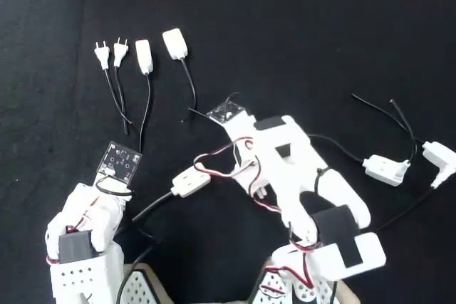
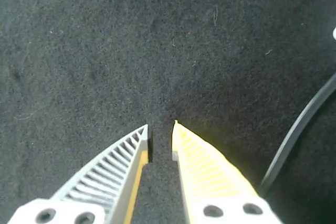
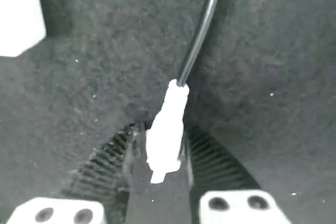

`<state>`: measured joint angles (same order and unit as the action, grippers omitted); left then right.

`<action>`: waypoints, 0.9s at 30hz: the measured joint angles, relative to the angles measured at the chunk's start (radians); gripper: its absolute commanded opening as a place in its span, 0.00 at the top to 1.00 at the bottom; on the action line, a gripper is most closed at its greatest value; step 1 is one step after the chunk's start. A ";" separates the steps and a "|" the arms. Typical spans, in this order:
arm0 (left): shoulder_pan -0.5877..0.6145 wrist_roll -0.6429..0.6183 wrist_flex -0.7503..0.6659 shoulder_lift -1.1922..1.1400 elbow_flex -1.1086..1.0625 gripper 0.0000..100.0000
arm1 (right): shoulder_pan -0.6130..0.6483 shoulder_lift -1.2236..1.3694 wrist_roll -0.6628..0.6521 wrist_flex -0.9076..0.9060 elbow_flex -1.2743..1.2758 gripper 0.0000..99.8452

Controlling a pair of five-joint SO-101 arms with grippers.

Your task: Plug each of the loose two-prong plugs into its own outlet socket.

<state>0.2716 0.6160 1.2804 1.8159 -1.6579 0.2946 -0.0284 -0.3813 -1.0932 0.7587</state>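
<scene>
Over at the far left of the black surface (image 1: 320,48), a first plug (image 1: 102,53) and a second plug (image 1: 120,50) lie side by side, prongs pointing away from the arms. Just to their right are a narrow socket (image 1: 143,55) and a wider socket (image 1: 174,43). All four trail short black leads back toward the arms. The left arm (image 1: 85,229) sits low at the near left corner. Seen from its wrist, the left hand (image 2: 161,127) hangs close over bare cloth, its fingers a narrow gap apart with nothing between them, and a black cable (image 2: 299,129) runs past on one side. The right arm (image 1: 299,169) stretches across the middle of the surface. The right hand (image 3: 163,128) is clamped on a slim white plug (image 3: 167,106), whose dark cord (image 3: 202,30) leads straight away from the fingers; I can't make out its prongs. Beside that arm lies a white connector (image 1: 191,181), its lead running toward the near edge. Off to the right, a white block (image 1: 385,169) and a white end piece (image 1: 439,156) lie close together among looping cords, and I can't tell whether they are joined.
</scene>
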 measured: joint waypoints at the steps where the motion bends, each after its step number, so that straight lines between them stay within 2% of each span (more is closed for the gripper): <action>1: 0.000 0.000 0.000 0.000 0.000 0.91 | -0.002 0.002 0.000 -0.018 -0.015 0.89; 7: 0.000 0.000 0.000 0.000 0.000 0.91 | 0.000 0.003 0.002 -0.103 -0.152 0.89; 12: 0.000 0.000 0.000 0.000 0.000 0.91 | 0.044 0.018 0.000 -0.124 -0.170 0.89; 20: 0.000 0.000 0.000 0.000 0.000 0.91 | 0.048 0.232 0.002 -0.130 -0.276 0.90; 25: 0.000 0.000 0.000 0.000 0.000 0.91 | 0.046 0.276 -0.009 -0.186 -0.351 0.83; 27: 0.000 0.000 0.000 0.000 0.000 0.91 | 0.055 0.285 -0.021 -0.229 -0.391 0.84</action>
<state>0.2716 0.6160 1.2804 1.8159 -1.6579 0.3498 0.2570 -0.4028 -1.3218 0.3675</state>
